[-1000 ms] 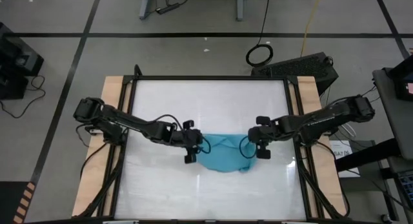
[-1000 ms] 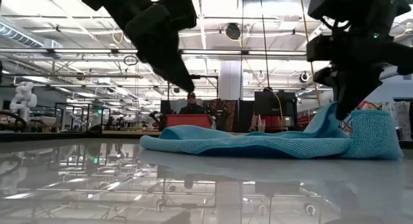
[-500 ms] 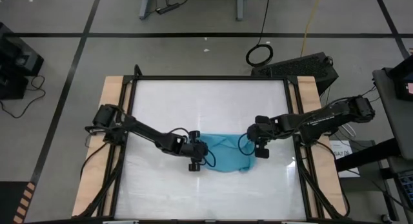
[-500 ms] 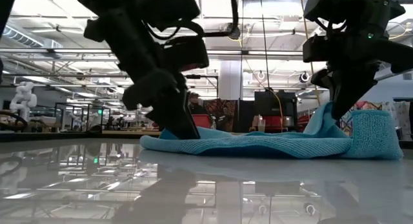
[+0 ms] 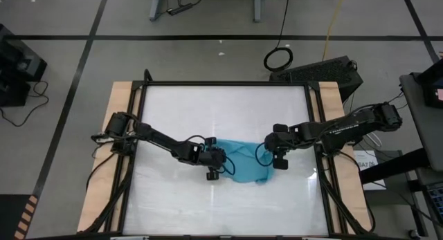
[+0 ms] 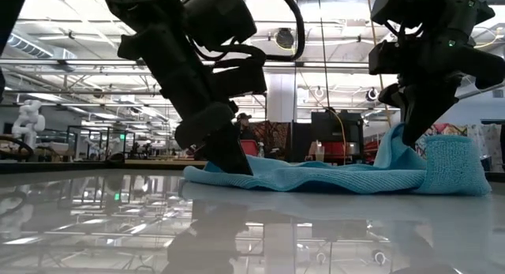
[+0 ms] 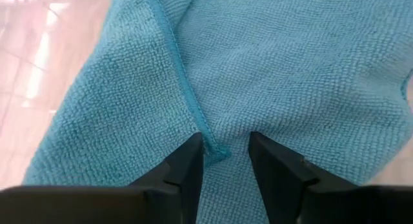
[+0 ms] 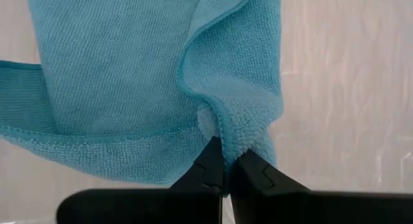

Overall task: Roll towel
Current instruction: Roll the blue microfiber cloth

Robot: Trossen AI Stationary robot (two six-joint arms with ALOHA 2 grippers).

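The turquoise towel (image 5: 243,165) lies rumpled at the table's middle, most of it flat on the top (image 6: 316,178). My left gripper (image 5: 216,162) stands on the towel's left part, fingers a little apart, with a hemmed corner (image 7: 216,152) between the tips. My right gripper (image 5: 275,157) is shut on the towel's right side, which rises from the table to it (image 6: 398,152). Next to it, a piece of the towel (image 6: 454,163) stands up. My left gripper comes slanting down from the table's left, and its fingertips (image 7: 188,164) rest on the towel's upper face on either side of the hemmed corner. The cloth there lies on the table. One layer or several, I cannot tell. My right gripper pinches a bunched fold of the towel's edge (image 8: 227,137) between its two fingers, which point down from above. That part is lifted off the table and drawn up to the fingers. The rest of the towel lies on the table.
The glossy white table top (image 5: 221,108) has a black frame and wooden side strips (image 5: 121,95). Free room lies on the far and near sides of the towel. A person (image 6: 245,122) shows far off in the room beyond the table.
My left gripper has come down and gone toward the table's right edge, onto the towel's left part. The towel's left edge has slid right with it, and the cloth has rumpled into waves. The right side has stayed lifted in my right gripper.
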